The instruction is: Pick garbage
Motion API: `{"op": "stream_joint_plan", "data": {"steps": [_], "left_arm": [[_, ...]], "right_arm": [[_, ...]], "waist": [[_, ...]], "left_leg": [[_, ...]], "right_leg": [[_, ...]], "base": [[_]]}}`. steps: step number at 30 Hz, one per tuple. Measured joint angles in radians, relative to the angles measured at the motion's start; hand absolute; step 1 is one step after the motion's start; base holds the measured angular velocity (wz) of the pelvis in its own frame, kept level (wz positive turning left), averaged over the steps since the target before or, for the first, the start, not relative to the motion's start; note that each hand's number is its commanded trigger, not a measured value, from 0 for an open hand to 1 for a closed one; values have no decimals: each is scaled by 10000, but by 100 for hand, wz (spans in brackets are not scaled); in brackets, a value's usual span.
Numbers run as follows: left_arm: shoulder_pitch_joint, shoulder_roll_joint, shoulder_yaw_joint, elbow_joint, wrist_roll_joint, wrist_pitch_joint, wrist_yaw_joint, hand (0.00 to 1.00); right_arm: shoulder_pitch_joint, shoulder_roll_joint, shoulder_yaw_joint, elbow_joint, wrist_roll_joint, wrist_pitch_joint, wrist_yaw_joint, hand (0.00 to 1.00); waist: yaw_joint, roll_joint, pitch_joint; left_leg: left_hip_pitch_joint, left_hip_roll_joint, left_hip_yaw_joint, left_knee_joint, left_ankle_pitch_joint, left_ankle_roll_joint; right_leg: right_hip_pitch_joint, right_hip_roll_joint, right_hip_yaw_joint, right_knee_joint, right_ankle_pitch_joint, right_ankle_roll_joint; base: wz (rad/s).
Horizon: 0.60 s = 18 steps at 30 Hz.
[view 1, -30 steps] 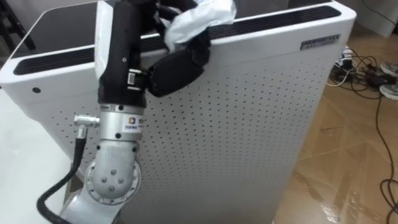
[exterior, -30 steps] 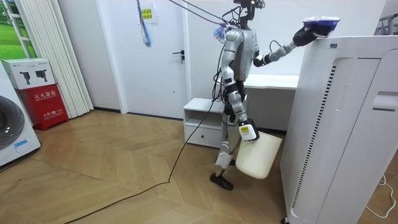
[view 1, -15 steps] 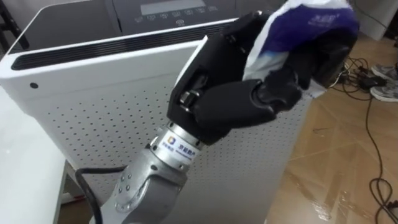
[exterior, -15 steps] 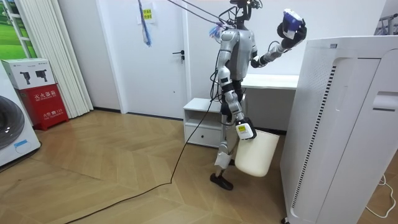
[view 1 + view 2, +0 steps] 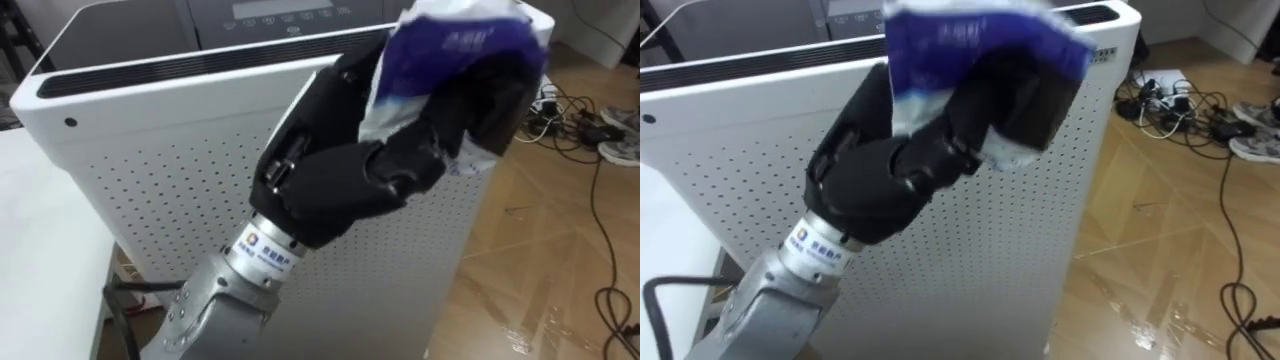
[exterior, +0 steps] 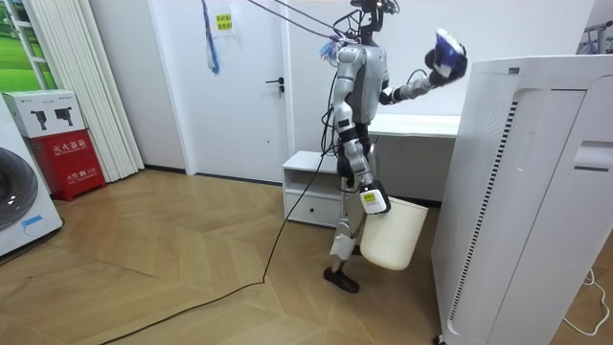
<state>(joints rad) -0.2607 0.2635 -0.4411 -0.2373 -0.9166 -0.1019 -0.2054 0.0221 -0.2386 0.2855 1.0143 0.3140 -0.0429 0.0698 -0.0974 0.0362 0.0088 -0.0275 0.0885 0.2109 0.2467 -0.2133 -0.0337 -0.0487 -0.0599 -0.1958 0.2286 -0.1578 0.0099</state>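
Well, my black left hand came up from about 7 o'clock in my head view, with its fingers curled tight round a crumpled blue-and-white plastic wrapper. The wrapper sat in my grasp at roughly 1 o'clock. Its blue face was turned up, and a white edge stuck out below the fingers.

Behind the hand stood a tall white box-shaped appliance with a perforated front panel and a dark slotted top. Seen from the room, the wrapper was lifted clear of that appliance, just off its upper corner toward 9 o'clock and touching nothing but my hand.

A flat white tabletop lay at 8 o'clock. At 4 o'clock I saw light wooden floor, with a tangle of black cables at 2 o'clock and a grey shoe just beside them at the edge.

In the room view I stood upright between a low white cabinet and the appliance, left arm raised high. My right hand hung low at my side, at the rim of a cream plastic bin. That hand was clasped on the bin.
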Motion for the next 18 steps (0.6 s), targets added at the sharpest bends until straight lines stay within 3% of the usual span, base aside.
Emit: {"op": "stream_joint_plan", "data": {"steps": [6,10,12,18], "left_arm": [[625,45,107,1348,2212,20,1,100],[877,138,107,2149,3243,-2,1,100],[1054,97,104,2774,3812,-6,1,100],[1198,-197,34,4274,4200,-49,1,100]], "right_arm": [[-301,18,39,1,-46,-48,-40,100],[-463,19,68,6,-7,-126,-41,100],[-581,38,70,26,5,-125,-42,100],[-1259,85,309,421,15,-115,-29,100]], "waist": [[250,28,-5],[371,91,49],[398,201,114],[507,403,197]], "left_leg": [[-721,31,-229,289,30,50],[-1078,1,-230,343,77,95],[-1387,21,-237,502,76,95],[-2211,24,-296,772,135,155]], "right_leg": [[-523,-103,-273,204,-2,-2],[-856,-98,-289,275,6,-12],[-1098,-108,-336,344,15,-27],[-1960,-275,-491,777,26,-45]], "base": [[14],[4],[6],[4]]}}
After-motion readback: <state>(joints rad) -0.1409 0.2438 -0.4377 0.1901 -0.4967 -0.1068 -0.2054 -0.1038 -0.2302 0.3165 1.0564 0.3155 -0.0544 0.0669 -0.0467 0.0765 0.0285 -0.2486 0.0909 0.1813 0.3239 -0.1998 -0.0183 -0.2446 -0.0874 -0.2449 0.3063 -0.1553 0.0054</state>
